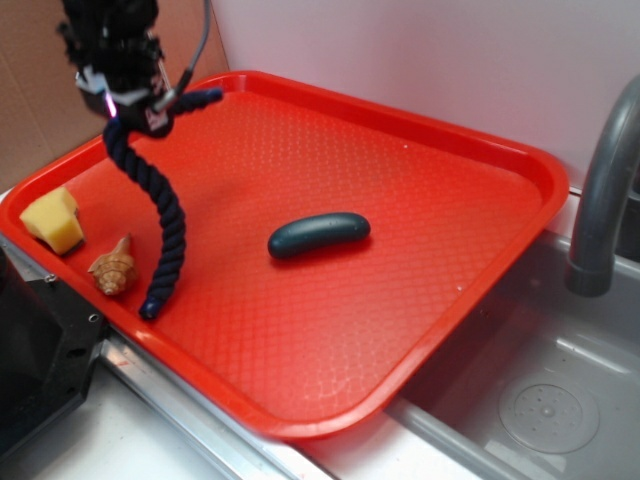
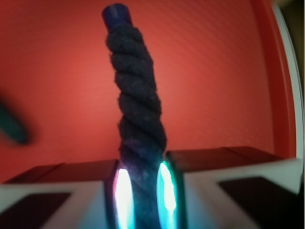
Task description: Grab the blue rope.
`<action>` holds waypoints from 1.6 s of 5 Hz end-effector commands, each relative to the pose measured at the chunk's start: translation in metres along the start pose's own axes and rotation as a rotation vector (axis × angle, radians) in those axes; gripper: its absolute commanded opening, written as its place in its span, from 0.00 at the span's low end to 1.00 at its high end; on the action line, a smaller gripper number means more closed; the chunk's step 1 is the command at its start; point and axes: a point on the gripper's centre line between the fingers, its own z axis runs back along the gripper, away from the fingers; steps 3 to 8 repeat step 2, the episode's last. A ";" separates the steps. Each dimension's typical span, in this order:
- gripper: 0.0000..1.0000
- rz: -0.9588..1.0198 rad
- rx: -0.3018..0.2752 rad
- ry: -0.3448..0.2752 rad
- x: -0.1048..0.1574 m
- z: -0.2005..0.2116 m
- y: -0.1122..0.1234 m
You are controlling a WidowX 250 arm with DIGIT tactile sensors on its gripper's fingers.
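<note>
The blue rope (image 1: 163, 210) is a thick navy twisted cord hanging over the left side of the red tray (image 1: 430, 200). My gripper (image 1: 130, 105) is shut on it near its upper end, at the tray's back left. A short capped end sticks out to the right of the fingers. The long part curves down, and its lower capped tip touches the tray near the front left edge. In the wrist view the blue rope (image 2: 138, 114) runs straight up from between the gripper's (image 2: 142, 195) two glowing pads, which press on both its sides.
A smooth dark teal capsule (image 1: 318, 234) lies mid-tray. A yellow sponge block (image 1: 52, 220) and a tan seashell (image 1: 114, 267) sit at the tray's left edge. A grey sink basin (image 1: 540, 400) and faucet (image 1: 600, 190) are to the right.
</note>
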 end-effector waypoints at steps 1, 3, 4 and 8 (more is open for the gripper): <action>0.00 -0.130 0.041 -0.113 0.020 0.109 -0.038; 0.00 -0.100 0.083 -0.097 0.021 0.113 -0.034; 0.00 -0.100 0.083 -0.097 0.021 0.113 -0.034; 0.00 -0.100 0.083 -0.097 0.021 0.113 -0.034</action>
